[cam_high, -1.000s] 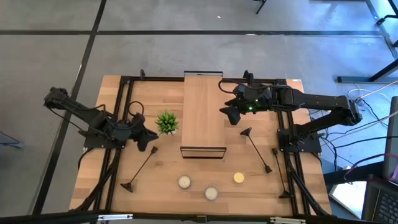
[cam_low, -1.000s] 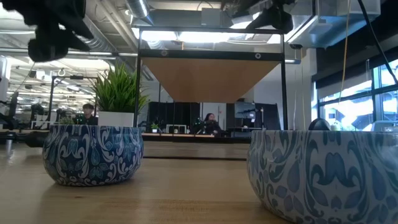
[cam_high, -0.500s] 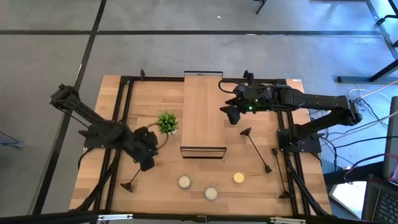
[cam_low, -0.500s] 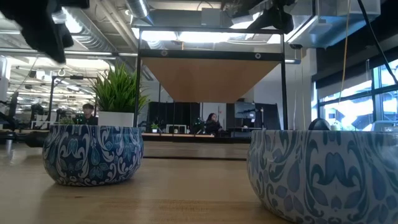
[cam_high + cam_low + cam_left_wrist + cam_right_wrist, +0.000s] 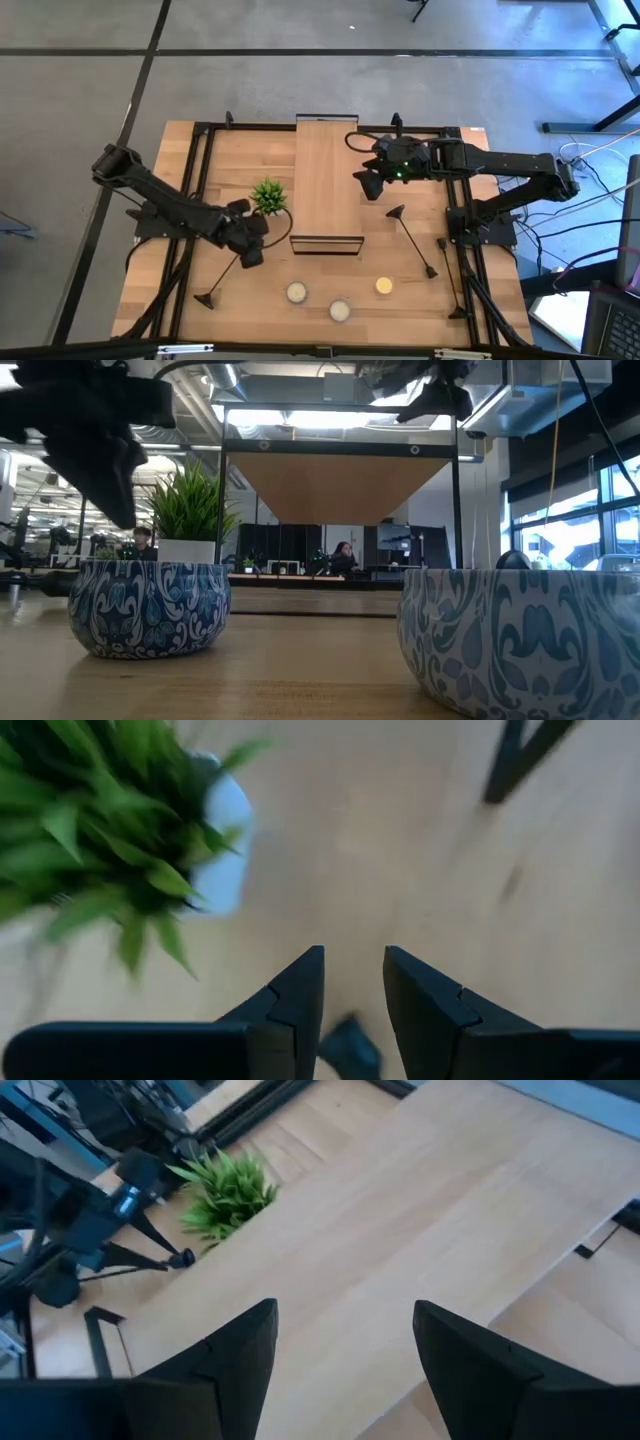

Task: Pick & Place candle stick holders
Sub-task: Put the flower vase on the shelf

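Note:
One candle stick holder (image 5: 222, 282), a thin black rod with a round base (image 5: 205, 298), lies on the table at the left. My left gripper (image 5: 250, 258) hovers over its top end, tilted downward and open; in the left wrist view a small dark piece (image 5: 350, 1048) shows low between the fingers (image 5: 353, 1005), and I cannot tell whether they touch it. A second candle stick holder (image 5: 415, 242) lies on the table at the right. My right gripper (image 5: 366, 186) hangs open over the right edge of the raised wooden shelf (image 5: 327, 150), with nothing between its fingers (image 5: 345, 1350).
A small green potted plant (image 5: 267, 196) stands just beyond my left gripper. Three round candles (image 5: 296, 292), (image 5: 340, 310), (image 5: 384, 286) sit near the front edge. The shelf's black frame (image 5: 327, 243) stands mid-table. Another thin black rod (image 5: 447, 280) lies by the right rail.
My left gripper has swung toward the table's right and near edges and come down, rolling as it went, from beside the plant to the top end of the left candle stick holder. The holder has stayed where it lay.

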